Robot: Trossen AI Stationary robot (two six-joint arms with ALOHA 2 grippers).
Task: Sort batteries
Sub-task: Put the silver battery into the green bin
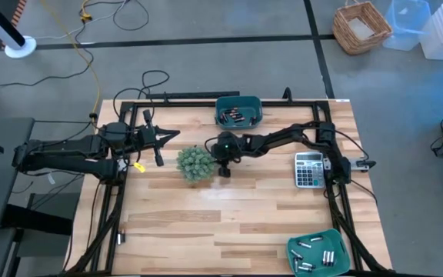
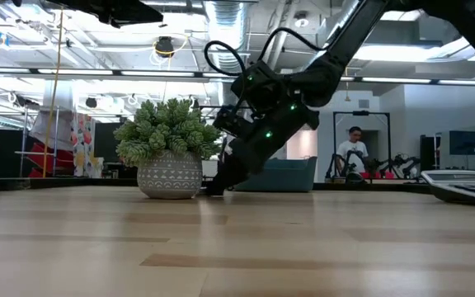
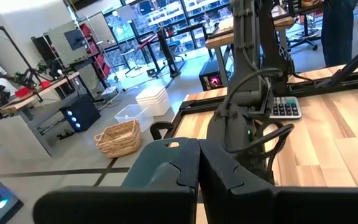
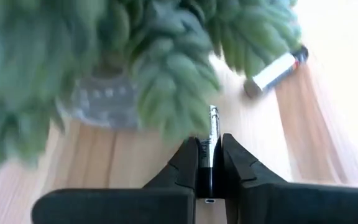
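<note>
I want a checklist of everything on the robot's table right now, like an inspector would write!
Surface: wooden table, bare in the middle.
Job's things: batteries in the far teal bin and the near teal bin; one loose battery beside the plant; one thin battery held.
Clutter: potted plant, calculator, yellow tag.
Claws: right claw shut on the thin battery, low by the plant; left claw shut, empty, waiting at the table's left.
Cables: black cable at the far edge; yellow one on the floor.
Surroundings: wicker basket, plastic tubs, a person far off.
</note>
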